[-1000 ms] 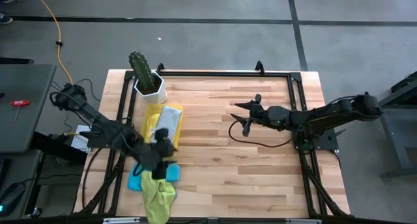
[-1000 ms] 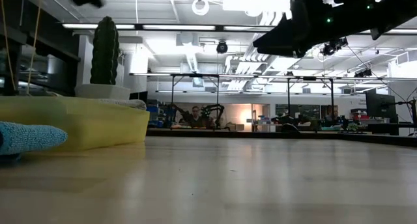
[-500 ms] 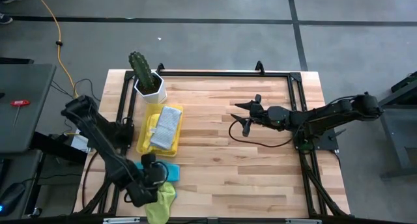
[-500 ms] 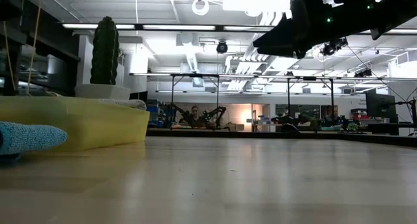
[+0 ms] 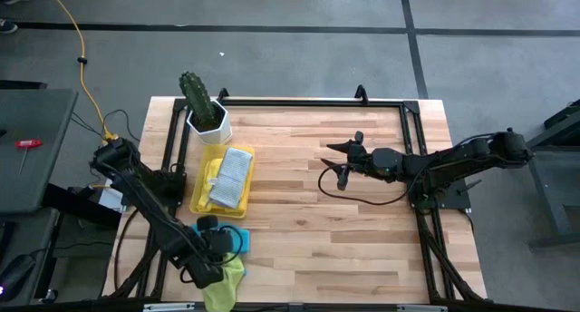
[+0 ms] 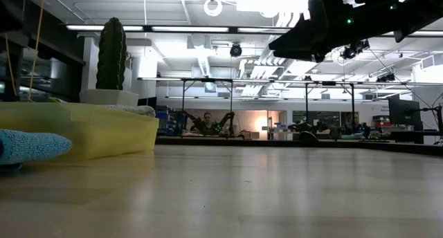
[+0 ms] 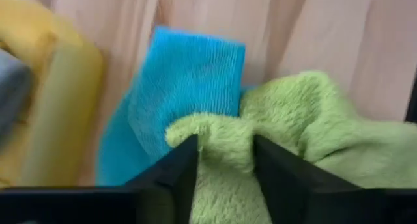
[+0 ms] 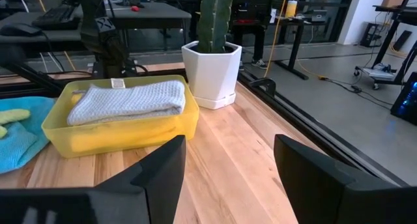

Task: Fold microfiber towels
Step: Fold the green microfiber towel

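- Left gripper (image 7: 225,165) at the table's near-left corner, fingers closing around a raised fold of the green towel (image 7: 306,129), which overlaps the blue towel (image 7: 186,81).
- Advice: pinch one layer only, lift clear.
- Count: one green, one blue on the table, one grey towel (image 5: 232,174) in the tray (image 5: 200,192).
- Right gripper (image 5: 345,160) idle mid-table, part open, empty.

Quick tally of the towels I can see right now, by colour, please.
Lime green towel: 1, its fold between the left pincer fingers
Light blue towel: 1, on the table beside it
Grey towel: 1, folded in the yellow tray
Yellow towel: 1 visible, in the tray
Total: 4
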You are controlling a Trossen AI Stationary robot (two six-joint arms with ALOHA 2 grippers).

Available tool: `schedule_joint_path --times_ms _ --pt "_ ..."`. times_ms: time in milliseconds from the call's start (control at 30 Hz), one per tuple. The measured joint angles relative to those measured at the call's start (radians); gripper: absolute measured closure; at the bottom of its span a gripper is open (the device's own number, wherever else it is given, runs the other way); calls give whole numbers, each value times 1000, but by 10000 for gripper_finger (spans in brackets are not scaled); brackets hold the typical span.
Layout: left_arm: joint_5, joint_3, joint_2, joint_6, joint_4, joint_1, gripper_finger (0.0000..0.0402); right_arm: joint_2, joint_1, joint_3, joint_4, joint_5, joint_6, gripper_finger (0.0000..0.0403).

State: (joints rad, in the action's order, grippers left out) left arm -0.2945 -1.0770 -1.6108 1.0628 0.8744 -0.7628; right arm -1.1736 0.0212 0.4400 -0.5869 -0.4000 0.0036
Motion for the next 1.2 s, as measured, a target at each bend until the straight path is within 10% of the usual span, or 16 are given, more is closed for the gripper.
schedule_joint_path --times_ms 167,400,1200 --pt "-85 -127 14 -94 149 30 384 0 0 0 2 0 16 176" --pt "-197 -401 21 -331 299 132 398 0 -2 0 7 0 16 176" --pt "-4 -44 19 -36 57 -6 206 0 -2 0 39 3 19 176"
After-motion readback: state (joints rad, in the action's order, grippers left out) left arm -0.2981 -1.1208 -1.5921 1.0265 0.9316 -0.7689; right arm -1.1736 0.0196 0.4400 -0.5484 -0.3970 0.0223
